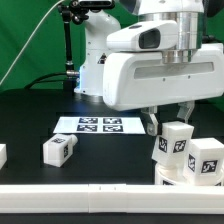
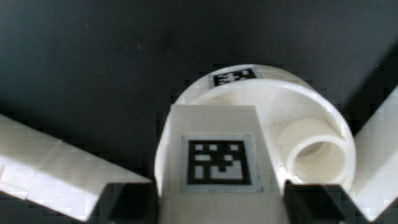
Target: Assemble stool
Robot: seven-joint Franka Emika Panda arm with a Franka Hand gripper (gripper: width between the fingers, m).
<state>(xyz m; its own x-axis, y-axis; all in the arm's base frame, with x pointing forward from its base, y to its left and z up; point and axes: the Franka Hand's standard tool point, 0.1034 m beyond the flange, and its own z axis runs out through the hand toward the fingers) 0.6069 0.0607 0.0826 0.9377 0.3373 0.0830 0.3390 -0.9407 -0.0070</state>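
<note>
1. Our jaws (image 2: 217, 206) stand narrow, clamped on a white leg (image 2: 217, 150). Its square tag faces the wrist camera, and a dark pad presses each flank.
2. In the exterior view that leg (image 1: 175, 143) is upright at the exterior view's right, just beside a second leg (image 1: 206, 160). Both appear to rest on the seat (image 1: 172, 178), which is mostly hidden.
3. A loose leg (image 1: 58, 150) lies on the tabletop (image 1: 30, 120) near the marker board (image 1: 98, 124), well apart from the others.
4. We judge the step in hand to be fitting the held leg into the seat.
5. Next we would keep it upright over its socket and turn it before slackening the grip. We cannot tell how deep it sits.
</note>
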